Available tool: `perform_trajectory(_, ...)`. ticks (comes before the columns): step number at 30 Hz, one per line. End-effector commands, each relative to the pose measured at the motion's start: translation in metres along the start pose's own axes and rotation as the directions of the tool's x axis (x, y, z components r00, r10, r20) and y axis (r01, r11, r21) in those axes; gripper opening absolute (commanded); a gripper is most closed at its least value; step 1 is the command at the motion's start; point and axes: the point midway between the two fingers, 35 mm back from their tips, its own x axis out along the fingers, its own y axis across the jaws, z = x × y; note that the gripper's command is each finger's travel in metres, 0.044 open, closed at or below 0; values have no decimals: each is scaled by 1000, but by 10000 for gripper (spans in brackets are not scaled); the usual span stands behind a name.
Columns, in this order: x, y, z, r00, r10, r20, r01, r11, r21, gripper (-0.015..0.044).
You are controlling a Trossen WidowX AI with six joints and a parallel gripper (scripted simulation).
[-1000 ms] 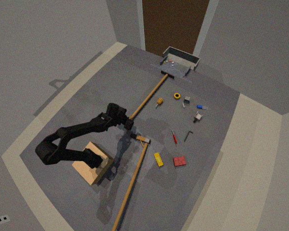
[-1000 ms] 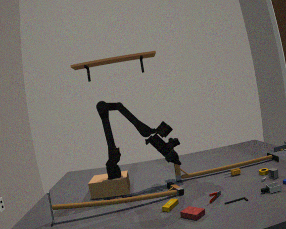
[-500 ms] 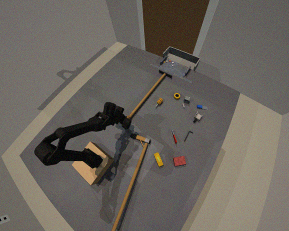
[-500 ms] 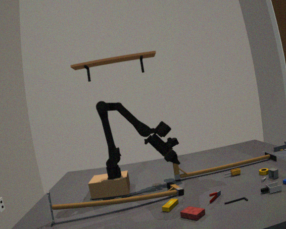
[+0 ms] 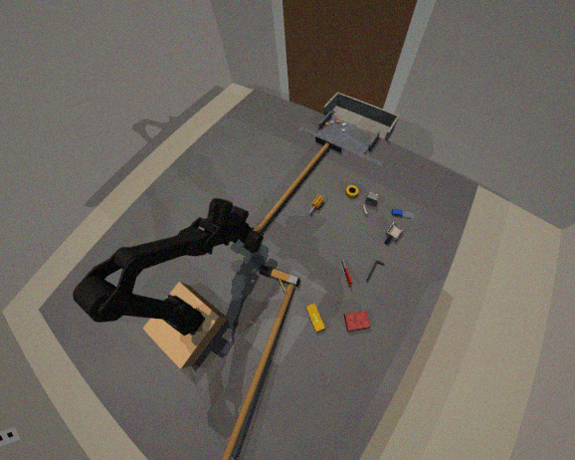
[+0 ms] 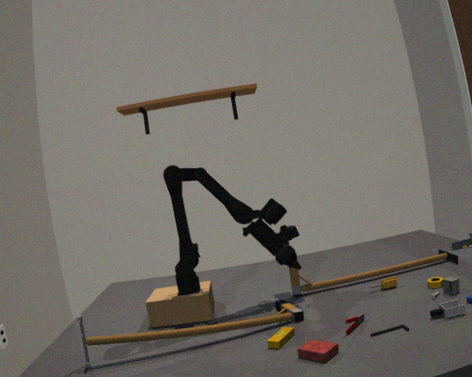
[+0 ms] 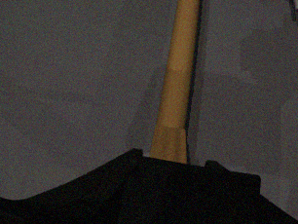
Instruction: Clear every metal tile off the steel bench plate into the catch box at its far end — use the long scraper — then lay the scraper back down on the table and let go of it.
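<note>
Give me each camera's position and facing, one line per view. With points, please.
Top: high above the table, facing down; whole arm, tool [image 5: 255, 244] [image 6: 296, 266] and pale base block [image 5: 162, 326] [image 6: 180, 310] show.
Exterior: beside the table, facing across it toward the shelf wall; whole arm shows.
Wrist: near the tool, facing along the gripped scraper [image 5: 291, 189] [image 6: 372, 272] [image 7: 180, 73]; black gripper parts show.
Top and exterior share both long-handled tools.
</note>
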Motion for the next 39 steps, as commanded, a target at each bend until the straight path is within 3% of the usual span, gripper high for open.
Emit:
perform_trajectory(1,2,1,8,1000,2,11,-2,1000,0,0)
perform_trajectory(39,37,7,55,1000,10,16,-10,1000,-6,0)
